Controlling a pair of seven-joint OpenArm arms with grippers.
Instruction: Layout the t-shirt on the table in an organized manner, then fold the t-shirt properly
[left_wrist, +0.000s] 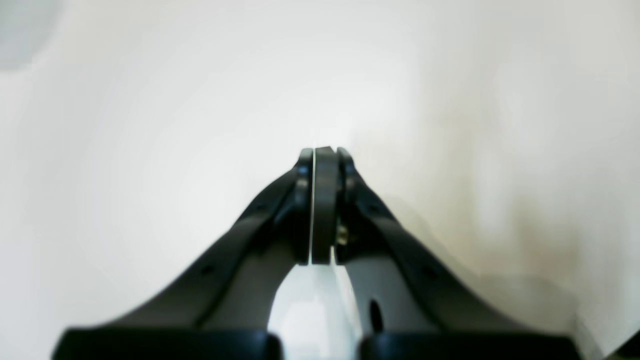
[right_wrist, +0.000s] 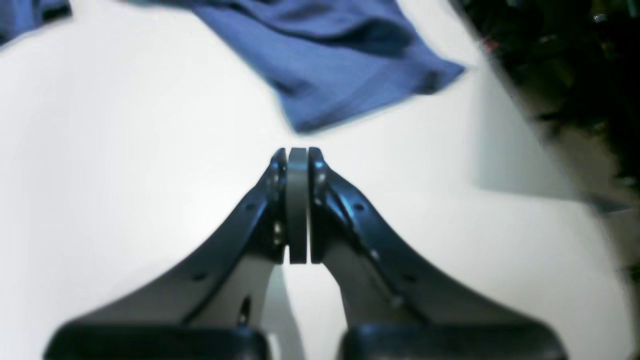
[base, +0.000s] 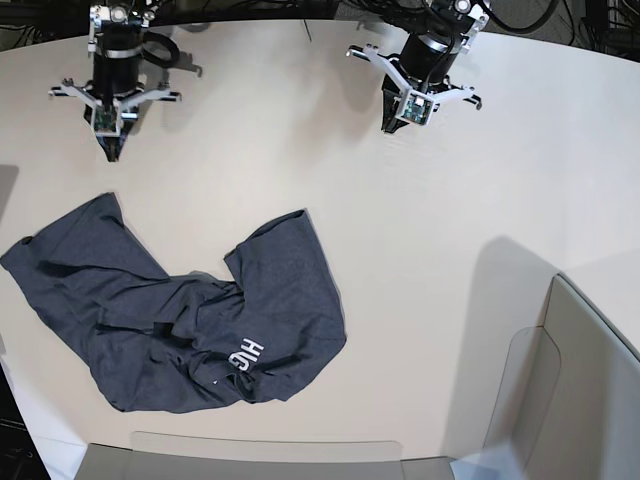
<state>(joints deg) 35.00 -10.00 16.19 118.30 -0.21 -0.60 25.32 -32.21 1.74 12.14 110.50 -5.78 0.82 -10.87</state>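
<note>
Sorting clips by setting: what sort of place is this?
Probably a robot lab bench: two arms mounted at the edge of a big pale table, a crumpled t-shirt as the only work item, and grey panels along the near side.

both arms point downward, well apart; left gripper (left_wrist: 324, 150) and right gripper (right_wrist: 297, 150) each have jaws pressed together, holding nothing.

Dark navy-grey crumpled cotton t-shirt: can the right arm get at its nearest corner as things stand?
Probably yes. The right tool hangs shut high over the table just beyond the dark navy-grey crumpled cotton t-shirt, and only bare off-white table lies between it and the shirt's near corner. It would need to open first.
</note>
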